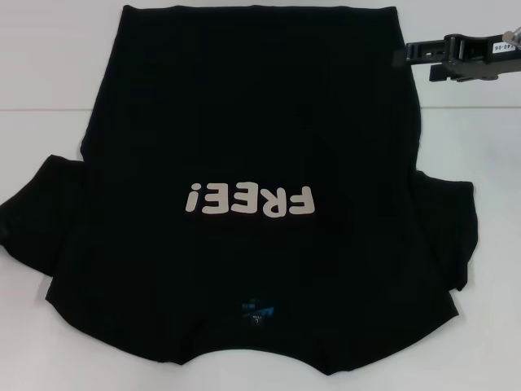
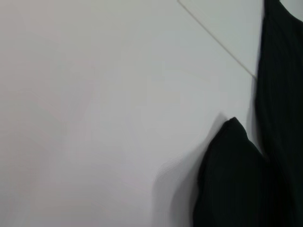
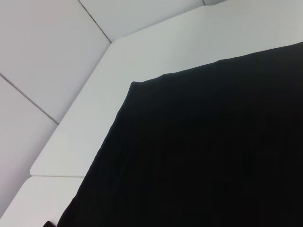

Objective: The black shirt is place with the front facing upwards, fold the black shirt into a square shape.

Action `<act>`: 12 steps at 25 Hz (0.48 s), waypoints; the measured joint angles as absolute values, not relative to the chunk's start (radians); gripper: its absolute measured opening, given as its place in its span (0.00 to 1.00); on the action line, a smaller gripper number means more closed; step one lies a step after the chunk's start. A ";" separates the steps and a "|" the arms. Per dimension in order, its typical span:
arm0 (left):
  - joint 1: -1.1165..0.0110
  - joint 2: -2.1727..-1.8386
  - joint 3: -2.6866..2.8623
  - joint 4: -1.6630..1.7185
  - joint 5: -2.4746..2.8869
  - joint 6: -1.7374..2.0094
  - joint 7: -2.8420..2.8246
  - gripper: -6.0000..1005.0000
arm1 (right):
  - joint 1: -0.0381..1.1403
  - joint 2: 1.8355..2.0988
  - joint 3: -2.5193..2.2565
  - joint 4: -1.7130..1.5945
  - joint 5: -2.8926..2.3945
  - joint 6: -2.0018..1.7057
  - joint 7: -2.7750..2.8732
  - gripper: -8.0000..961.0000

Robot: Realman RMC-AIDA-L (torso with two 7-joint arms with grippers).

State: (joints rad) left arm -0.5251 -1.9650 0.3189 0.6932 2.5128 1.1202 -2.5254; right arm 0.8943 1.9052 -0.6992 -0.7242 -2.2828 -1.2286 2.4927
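Black shirt (image 1: 244, 163) lies flat on white counter (image 1: 49, 65), front up, collar twd robot. Right end effector (image 1: 456, 55) hovers by far-right hem corner; gripper open. Left end effector out of sight.

A black shirt (image 3: 203, 151) lies flat on a white table (image 3: 156, 52) in the right wrist view, filling most of the frame. One corner of the cloth (image 3: 133, 84) points toward the table's angled far edge, and two straight hems run away from that corner. Beyond the table, pale wall panels (image 3: 42, 52) are divided by thin dark seams. The cloth is smooth, plain and unprinted here.
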 joint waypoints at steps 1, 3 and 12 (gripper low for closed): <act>-0.525 -1.964 0.319 0.699 2.513 1.117 -2.526 0.01 | 0.894 1.905 -0.699 -0.724 -2.283 -1.229 2.493 0.98; -0.526 -1.961 0.319 0.710 2.512 1.115 -2.528 0.01 | 0.894 1.905 -0.699 -0.724 -2.283 -1.228 2.493 0.98; -0.534 -1.935 0.317 0.757 2.513 1.113 -2.573 0.02 | 0.899 1.905 -0.700 -0.724 -2.283 -1.226 2.493 0.98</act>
State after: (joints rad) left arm -0.5345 -1.9351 0.3167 0.7575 2.5131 1.1131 -2.5728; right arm 0.8991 1.9052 -0.6995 -0.7243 -2.2825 -1.2255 2.4927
